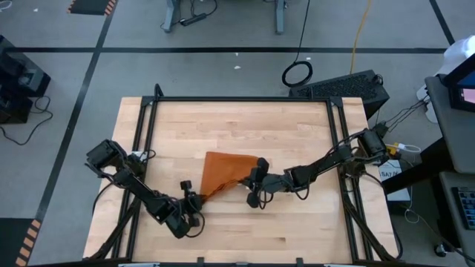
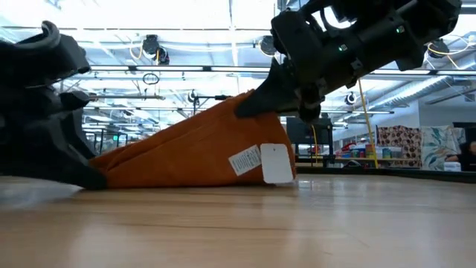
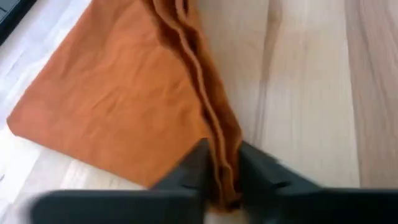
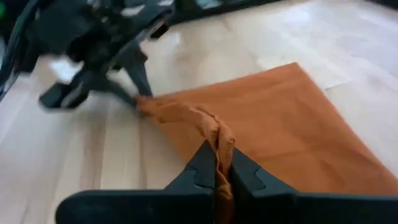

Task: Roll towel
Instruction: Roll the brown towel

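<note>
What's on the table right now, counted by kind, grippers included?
Burnt-orange soft cloth towel, with two small white tags: 1
Dark two-finger grippers, left gripper and right gripper, both pinching towel edges: 2
Light wooden table: 1
Total: 4

One towel [image 1: 223, 172] is present, bearing two white tags [image 2: 277, 164]. Two grippers: left gripper [image 1: 190, 197], right gripper [image 1: 253, 178]. One table [image 1: 297, 230].
</note>
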Available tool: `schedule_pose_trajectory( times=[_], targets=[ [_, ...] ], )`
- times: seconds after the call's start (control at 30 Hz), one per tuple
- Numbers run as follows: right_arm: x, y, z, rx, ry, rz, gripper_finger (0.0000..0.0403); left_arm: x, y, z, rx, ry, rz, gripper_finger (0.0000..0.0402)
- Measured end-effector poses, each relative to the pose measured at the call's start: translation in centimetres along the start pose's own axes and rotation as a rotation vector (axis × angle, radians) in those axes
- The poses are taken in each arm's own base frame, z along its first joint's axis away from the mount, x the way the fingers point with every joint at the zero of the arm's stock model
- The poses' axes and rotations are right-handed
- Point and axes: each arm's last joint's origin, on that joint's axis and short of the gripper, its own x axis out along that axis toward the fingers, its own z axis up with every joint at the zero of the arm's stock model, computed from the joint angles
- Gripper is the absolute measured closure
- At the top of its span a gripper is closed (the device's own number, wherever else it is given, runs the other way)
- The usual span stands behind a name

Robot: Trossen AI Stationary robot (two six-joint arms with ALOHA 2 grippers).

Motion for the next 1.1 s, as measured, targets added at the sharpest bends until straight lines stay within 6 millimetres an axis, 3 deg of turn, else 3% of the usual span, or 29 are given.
schedule_pose_trajectory(
  times=[0.07, 0.23, 0.5, 0.63, 0.9, 1.1],
  targets=[
    [0.0, 0.1, -0.2, -0.023, 0.03, 0.034, 0.0402, -0.4, 0.1, 0.4, -0.014, -0.012, -0.013, 0.0382],
    [-0.5, 1.0, -1.1, -0.057, 0.129, 0.15, 0.0402, -1.8, 0.5, 1.7, -0.102, 0.026, -0.152, 0.0381],
    [-2.4, 4.3, -3.4, -0.094, 0.252, 0.338, 0.0402, -3.5, 2.1, 5.4, -0.306, 0.039, -0.465, 0.0394],
    [-3.6, 5.7, -4.5, -0.096, 0.306, 0.378, 0.0402, -3.1, 3.0, 6.5, -0.343, 0.043, -0.522, 0.0392],
    [-4.6, 6.8, -5.5, -0.153, 0.338, 0.416, 0.0402, 0.2, 3.7, 6.4, -0.384, 0.175, -0.616, 0.0391],
    [-5.3, 7.8, -5.6, -0.098, 0.392, 0.588, 0.0402, -1.3, 1.9, 8.1, -0.412, 0.05, -0.899, 0.0391]
  ],
)
